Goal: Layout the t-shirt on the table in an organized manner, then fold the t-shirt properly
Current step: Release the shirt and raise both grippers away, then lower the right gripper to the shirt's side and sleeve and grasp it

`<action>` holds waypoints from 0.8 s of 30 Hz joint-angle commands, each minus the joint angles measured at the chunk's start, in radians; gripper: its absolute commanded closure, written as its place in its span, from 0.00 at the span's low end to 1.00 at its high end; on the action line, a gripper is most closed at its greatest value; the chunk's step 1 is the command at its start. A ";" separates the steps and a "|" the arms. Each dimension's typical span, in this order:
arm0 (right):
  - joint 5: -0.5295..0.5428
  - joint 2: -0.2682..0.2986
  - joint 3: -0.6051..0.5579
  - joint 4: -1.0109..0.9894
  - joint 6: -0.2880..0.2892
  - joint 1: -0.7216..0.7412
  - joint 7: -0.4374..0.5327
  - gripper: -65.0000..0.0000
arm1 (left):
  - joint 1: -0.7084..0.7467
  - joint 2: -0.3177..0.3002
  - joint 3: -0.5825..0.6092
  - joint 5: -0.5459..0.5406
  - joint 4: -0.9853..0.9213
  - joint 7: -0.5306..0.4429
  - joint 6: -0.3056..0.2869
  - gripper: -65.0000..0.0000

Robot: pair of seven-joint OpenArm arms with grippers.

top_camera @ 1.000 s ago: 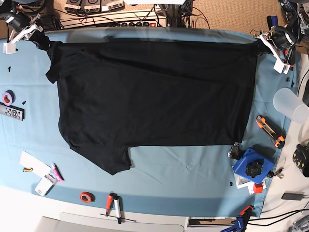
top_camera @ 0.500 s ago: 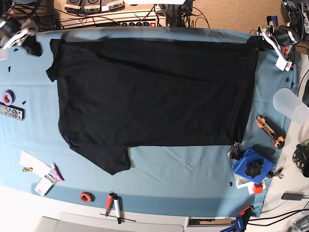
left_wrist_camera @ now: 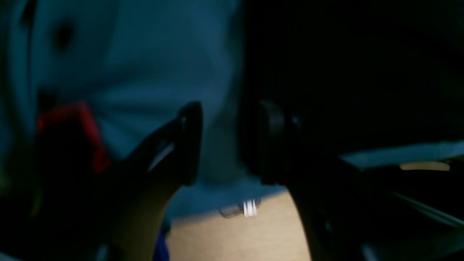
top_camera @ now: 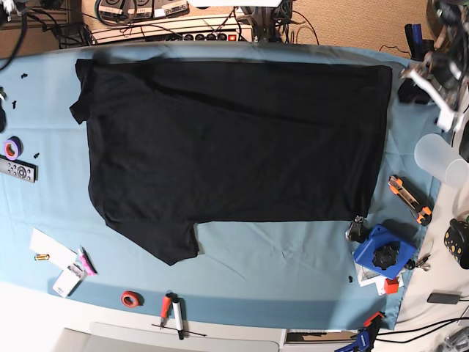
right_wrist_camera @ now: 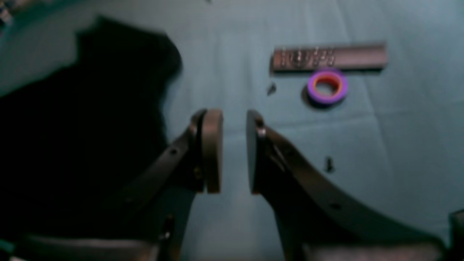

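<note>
I see the t-shirt [top_camera: 234, 150] lying flat and plain side up on the table [top_camera: 293, 271], a large black shape filling the middle and reaching almost to the far edge. Its long axis runs side to side along the tabletop. One straight edge lies toward the right end, and a sleeve pokes out at the near left of the shirt, with a smaller flap at the far left corner.

My left gripper [left_wrist_camera: 224, 145] hangs just off the shirt's far right corner, near the table's right end; its jaws stand apart with nothing between them, and the black cloth lies to one side of them in the wrist view. My right gripper [right_wrist_camera: 228, 150] is over bare blue cloth beyond the shirt's left side, jaws also parted and empty, with the shirt's dark edge off to the left of that view. I judge my left arm much nearer its own end of the shirt than my right arm is to its own.

The blue covering is smooth with faint creases. A roll of purple tape [right_wrist_camera: 327, 86] and a remote control [right_wrist_camera: 328, 57] sit near the left edge. A blue tool [top_camera: 381, 253] and an orange knife [top_camera: 409, 198] sit near the right end. Cables and equipment crowd the floor beyond the far edge.
</note>
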 commanded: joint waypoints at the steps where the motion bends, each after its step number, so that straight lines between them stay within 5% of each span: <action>1: -0.017 0.037 -0.029 0.013 -0.006 0.028 0.065 0.81 | -0.015 -0.016 0.015 0.004 0.016 -0.021 -0.001 0.60; 4: -0.172 0.045 -0.164 0.011 -0.034 0.098 0.206 0.81 | -0.084 -0.016 0.090 0.065 0.016 -0.050 -0.001 0.60; 10: -0.498 0.045 -0.460 -0.026 -0.175 0.286 0.377 0.81 | -0.219 -0.016 0.271 0.246 0.016 -0.093 0.038 0.60; 24: -0.686 0.023 -0.988 -0.697 -0.179 0.739 0.484 0.81 | -0.279 0.004 0.447 0.349 0.016 -0.164 0.071 0.60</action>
